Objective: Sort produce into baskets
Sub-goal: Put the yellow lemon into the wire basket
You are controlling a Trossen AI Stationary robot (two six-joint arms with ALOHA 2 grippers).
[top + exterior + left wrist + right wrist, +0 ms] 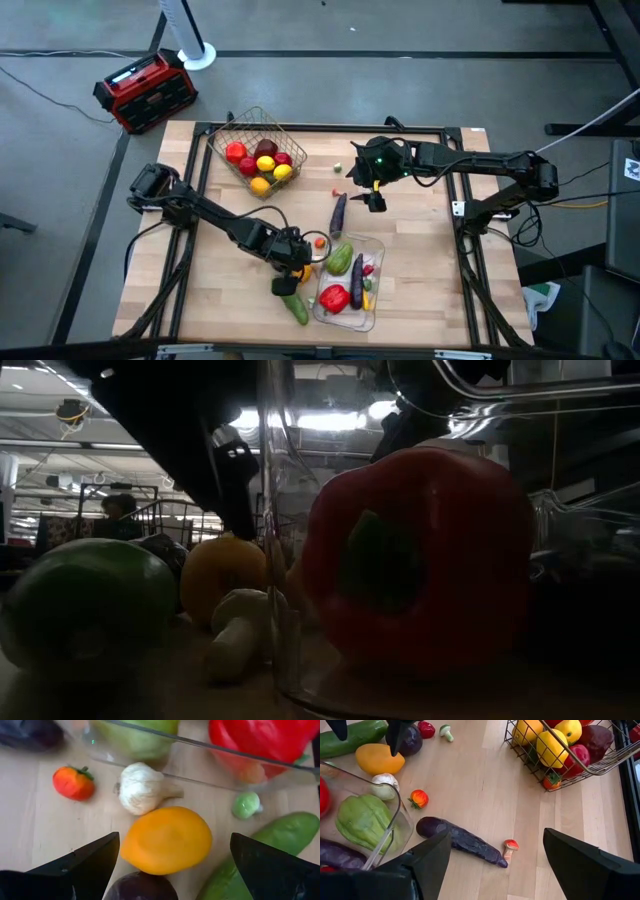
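My left gripper [290, 268] is open and low over the table, just left of the clear tray [372, 318]. Its fingers stand on either side of a yellow-orange fruit [167, 840] without touching it, and a dark purple round piece [142, 887] lies just before them. A garlic [142, 787], a small orange tomato [74, 782] and a green cucumber [265, 850] lie close by. The tray holds a green squash [340, 259], a red pepper [335, 297] and an eggplant [358, 280]. My right gripper [374, 197] is open and empty above a long purple eggplant [462, 842] on the table.
The bronze wire basket [238, 125] at the far left holds several red and yellow fruits. A small mushroom [510, 847] lies by the eggplant's tip. A red-and-black box [147, 90] sits on the floor beyond the table. Bare wood shows between basket and tray.
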